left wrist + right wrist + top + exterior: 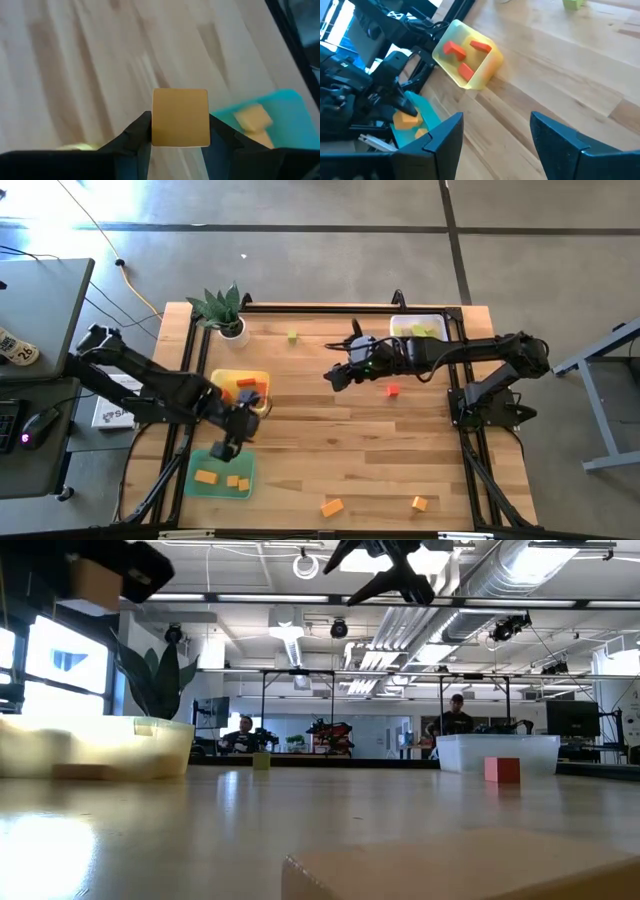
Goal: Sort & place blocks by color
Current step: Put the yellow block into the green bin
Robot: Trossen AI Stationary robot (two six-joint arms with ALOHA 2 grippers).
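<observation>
My left gripper hangs over the far edge of the green tray, shut on an orange block. That block also shows in the low view and the right wrist view. Three orange blocks lie in the green tray. Red blocks lie in the yellow tray. My right gripper stands open above the table's middle, with nothing between its fingers. A red block and a green block rest on the table. Two more orange blocks lie near the front edge. My left gripper pinches the orange block by two opposite sides between its two fingers. The fingers slant downward. The block is lifted clear, its square face turned toward the wrist camera, above the table beside the green tray.
A clear tray with green blocks stands at the far right. A potted plant stands at the far left corner. Bare wood lies between the trays and the front edge. A black frame runs along the table's sides.
</observation>
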